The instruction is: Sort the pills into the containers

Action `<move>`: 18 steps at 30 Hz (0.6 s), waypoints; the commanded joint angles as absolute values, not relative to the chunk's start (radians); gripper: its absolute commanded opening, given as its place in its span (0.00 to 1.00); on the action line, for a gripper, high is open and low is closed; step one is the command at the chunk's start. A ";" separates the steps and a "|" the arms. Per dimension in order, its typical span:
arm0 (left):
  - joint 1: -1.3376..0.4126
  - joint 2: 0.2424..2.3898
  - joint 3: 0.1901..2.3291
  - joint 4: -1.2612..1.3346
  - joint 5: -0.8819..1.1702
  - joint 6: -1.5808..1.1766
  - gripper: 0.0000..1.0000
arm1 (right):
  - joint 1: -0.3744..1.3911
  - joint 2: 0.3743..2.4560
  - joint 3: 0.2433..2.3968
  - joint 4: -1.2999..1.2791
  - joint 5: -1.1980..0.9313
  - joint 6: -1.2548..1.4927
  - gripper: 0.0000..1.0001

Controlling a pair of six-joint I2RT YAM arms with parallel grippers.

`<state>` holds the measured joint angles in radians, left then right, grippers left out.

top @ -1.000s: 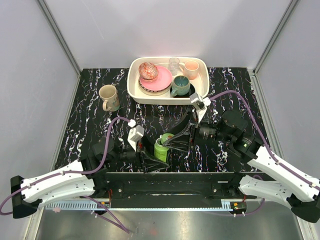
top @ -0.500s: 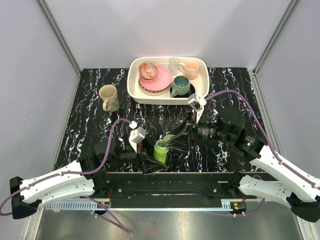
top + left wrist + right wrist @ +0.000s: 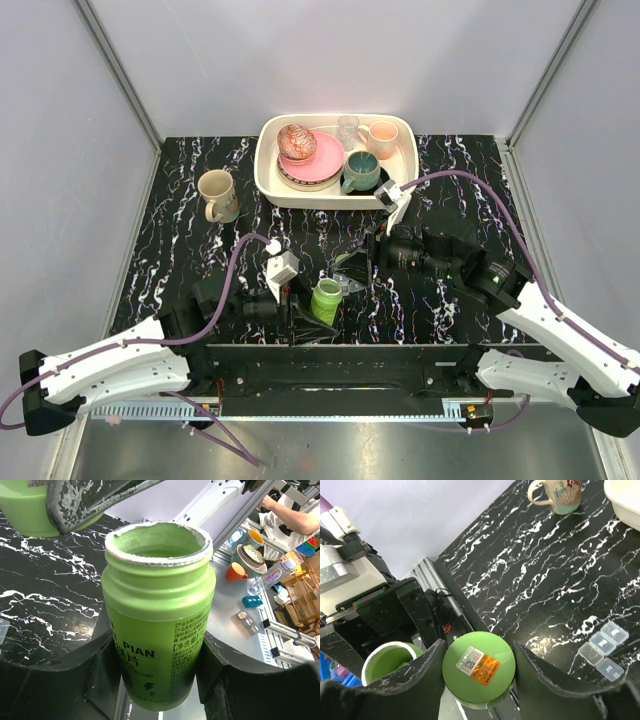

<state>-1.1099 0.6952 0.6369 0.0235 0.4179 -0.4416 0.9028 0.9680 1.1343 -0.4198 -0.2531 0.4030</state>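
**Cap pulled clear of the open bottle**

Since a second ago, the right gripper has pulled back from the green bottle, and its arm has swung leftward over the black marbled table. The bottle has barely shifted.

The left gripper is clamped on the bottle's lower body, one finger on each side. The bottle stands upright, long axis vertical, with its uncovered mouth facing up.

The right gripper's jaws are closed on the round green cap, whose stickered flat face looks at the wrist camera. The cap hangs just beside and above the bottle mouth, apart from it.

The containers lie flat on the table, right of the cap in the right wrist view and well apart from both grippers. The strip's long axis slants from lower left to upper right in that view. One more clear square sits just below it, and I cannot tell whether it is a lid. A beige mug stands far across the table.
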 commanded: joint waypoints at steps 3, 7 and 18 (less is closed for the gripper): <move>-1.114 0.690 0.690 0.023 0.400 -0.413 0.00 | 0.908 0.939 1.184 -0.463 -0.219 0.365 0.00; -1.114 0.692 0.690 0.003 0.394 -0.407 0.00 | 0.908 0.914 1.186 -0.463 -0.202 0.371 0.00; -1.114 0.678 0.695 -0.040 0.367 -0.396 0.00 | 0.908 0.931 1.209 -0.506 -0.284 0.368 0.00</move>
<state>-1.1099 0.6956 0.6392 -0.0792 0.3943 -0.4137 0.9028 0.9226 1.1622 -0.4934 -0.2447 0.3882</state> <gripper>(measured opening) 0.561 0.578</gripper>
